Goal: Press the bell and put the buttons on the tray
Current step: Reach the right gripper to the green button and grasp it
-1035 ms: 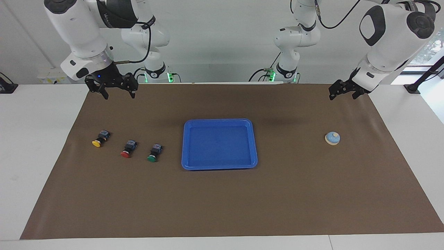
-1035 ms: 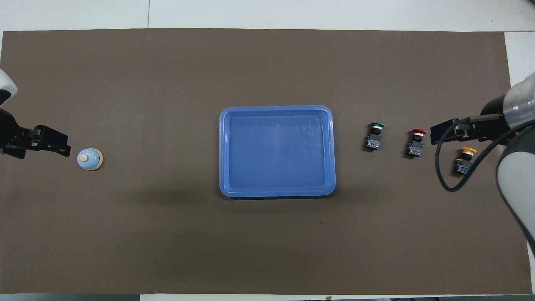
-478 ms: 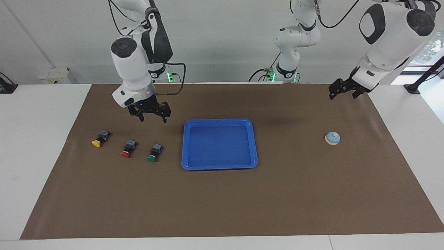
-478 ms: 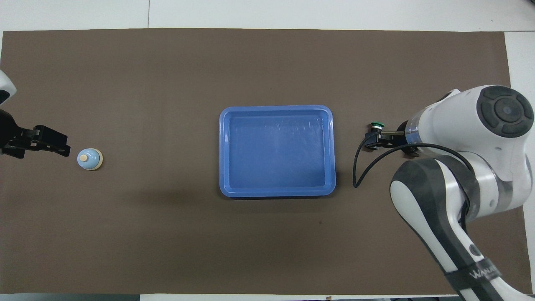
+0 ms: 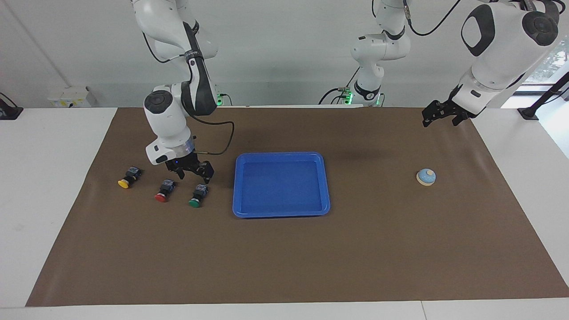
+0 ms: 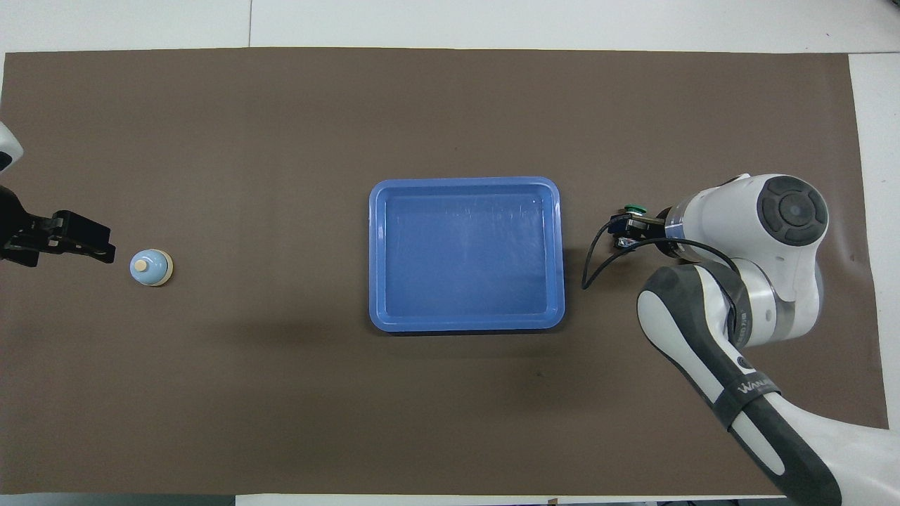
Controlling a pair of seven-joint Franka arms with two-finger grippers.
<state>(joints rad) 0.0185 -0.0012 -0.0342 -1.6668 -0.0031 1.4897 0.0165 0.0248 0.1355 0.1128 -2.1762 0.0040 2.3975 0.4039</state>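
Facing view: right gripper (image 5: 193,170) low over green button (image 5: 197,196) beside tray (image 5: 281,213), jaws wide, empty. Centre, then descend. Left gripper (image 5: 441,114) waiting, wide, empty.

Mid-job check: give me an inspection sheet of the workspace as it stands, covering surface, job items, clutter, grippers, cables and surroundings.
Surface: brown mat on a white table.
Tray: blue tray mid-mat, nothing in it.
Buttons: yellow button, red button and green button in a row on the mat, toward the right arm's end.
Bell: bell on the mat toward the left arm's end.
Clutter: nothing seen.
Right gripper: open, low over the green button, holding nothing.
Left gripper: open, waiting above the mat's edge, holding nothing.
Cables: black cable looping off the right wrist.
Surroundings: pale wall.
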